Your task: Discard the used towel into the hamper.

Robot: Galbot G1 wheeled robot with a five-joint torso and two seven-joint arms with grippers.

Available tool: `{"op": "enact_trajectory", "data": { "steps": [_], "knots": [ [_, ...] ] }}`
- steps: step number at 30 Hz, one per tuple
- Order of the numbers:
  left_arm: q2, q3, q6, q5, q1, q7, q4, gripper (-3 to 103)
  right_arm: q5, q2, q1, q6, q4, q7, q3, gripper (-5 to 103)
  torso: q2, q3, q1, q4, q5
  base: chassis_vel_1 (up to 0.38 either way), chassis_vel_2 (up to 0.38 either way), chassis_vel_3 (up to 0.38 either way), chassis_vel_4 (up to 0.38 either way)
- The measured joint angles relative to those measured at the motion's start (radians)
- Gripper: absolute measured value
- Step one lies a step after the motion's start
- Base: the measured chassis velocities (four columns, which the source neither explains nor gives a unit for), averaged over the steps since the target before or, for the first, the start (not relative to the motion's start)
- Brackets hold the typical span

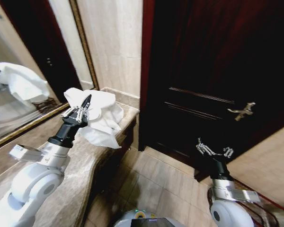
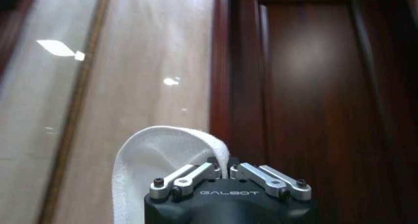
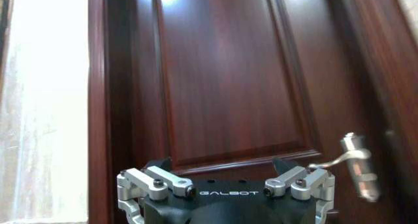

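Towel [image 1: 102, 116] hangs off your left gripper [image 1: 83, 108] at 10 o'clock over the counter [image 1: 80, 179], fingers clamped on a fold; soft, light, likely droops; pinch bunched cloth. Right gripper [image 1: 214, 150] idle at 4 o'clock, fingers apart.

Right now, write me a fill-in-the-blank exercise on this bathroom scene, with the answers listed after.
1. The left gripper is shut on a crumpled ____ cloth towel.
2. The towel hangs above the beige marble ____.
3. The right gripper, holding nothing, has its fingers ____.
4. The dark wooden door has a metal lever ____.

Answers: white; countertop; open; handle
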Motion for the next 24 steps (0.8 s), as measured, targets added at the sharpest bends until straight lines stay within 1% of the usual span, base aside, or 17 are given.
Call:
{"op": "enact_trajectory", "data": {
  "steps": [3,4,10,14,20,24],
  "knots": [
    [0.002,0.0,0.0,0.0,-0.001,0.001,0.004,2,0.001,0.007,0.001,0.007,-0.006,-0.017,-0.006,100,0.0,0.0,0.0,0.0,0.0002,-0.116,-0.137,-0.132,-0.133],
    [0.002,0.0,0.0,0.0,-0.001,0.001,0.004,2,0.001,0.009,0.001,0.007,-0.008,-0.019,-0.009,100,0.0,0.0,0.0,0.0,-0.0002,-0.12,-0.12,-0.127,-0.137],
    [0.003,-0.001,0.0,0.001,0.003,0.002,0.003,2,-0.004,0.01,0.004,0.009,-0.014,-0.022,-0.015,100,0.0,0.0,0.0,-0.0001,0.0,-0.14,-0.119,-0.118,-0.131],
    [0.002,0.0,0.003,0.002,0.002,0.003,0.003,2,-0.012,0.01,0.004,0.007,-0.014,-0.013,-0.013,100,0.0,0.0,0.0,0.0002,0.0002,-0.113,-0.124,-0.119,-0.125],
    [0.0,0.007,0.006,0.005,0.004,0.004,0.003,2,-0.013,0.012,0.003,0.008,-0.018,-0.003,-0.012,100,0.0,0.0,0.0,0.0,0.0004,-0.109,-0.138,-0.141,-0.13],
    [0.0,0.017,0.009,0.005,0.004,0.005,0.002,2,-0.026,0.011,0.007,0.01,-0.023,0.023,-0.013,100,0.0,0.0,0.0,0.0001,0.0001,-0.128,-0.118,-0.116,-0.115]
  ]
}}
